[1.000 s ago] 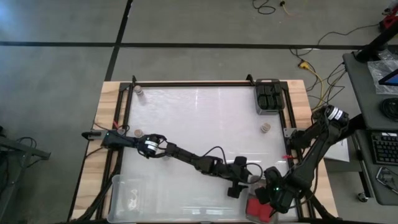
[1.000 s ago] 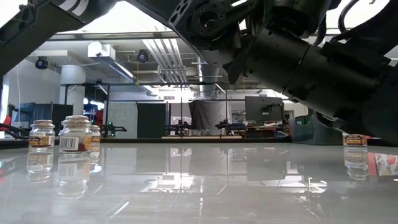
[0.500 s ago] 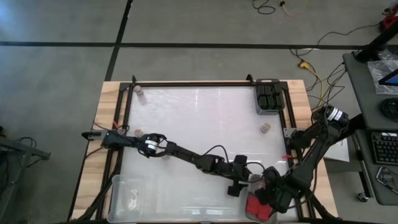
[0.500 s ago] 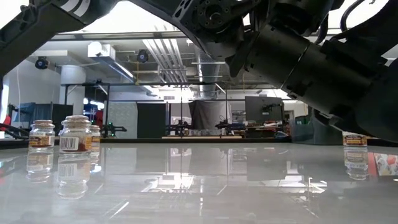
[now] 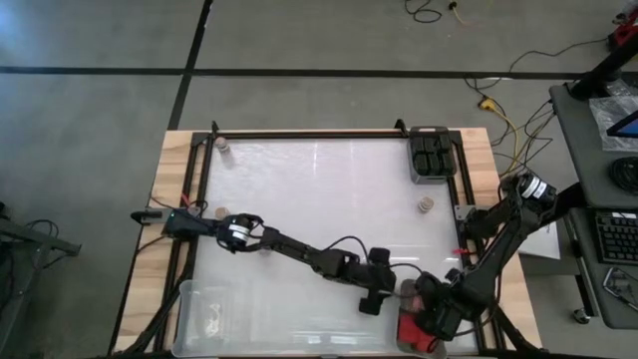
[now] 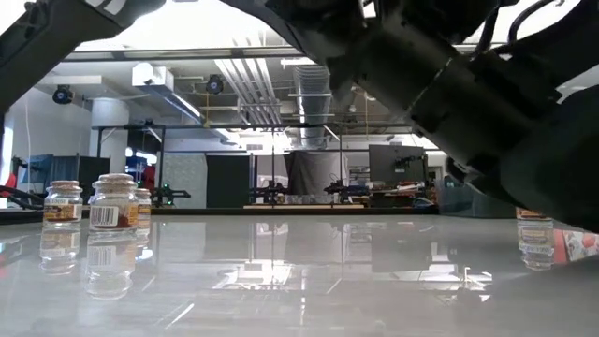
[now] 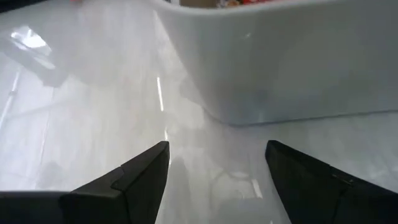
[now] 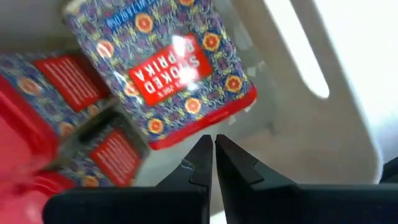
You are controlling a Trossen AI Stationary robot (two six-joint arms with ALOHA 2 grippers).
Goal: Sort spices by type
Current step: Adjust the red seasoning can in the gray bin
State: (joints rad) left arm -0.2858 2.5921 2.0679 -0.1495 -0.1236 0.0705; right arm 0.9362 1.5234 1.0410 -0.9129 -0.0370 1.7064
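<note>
Two sets of fingers: right gripper (image 8: 211, 146) clenched empty over rigid paprika tins (image 8: 165, 68); left gripper (image 7: 214, 165) released. Grip flat sides, operator.

Glossy white table (image 5: 319, 189): scattered tan-lidded jars (image 6: 114, 213), clear bins (image 5: 214, 314), apparently a black-jar tray (image 5: 431, 157).

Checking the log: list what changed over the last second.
The right gripper, shut and empty, dipped slightly above the bin of red paprika tins. The left gripper, open and empty, drifted slightly left beside that bin. Round jars and black jars stayed put.
</note>
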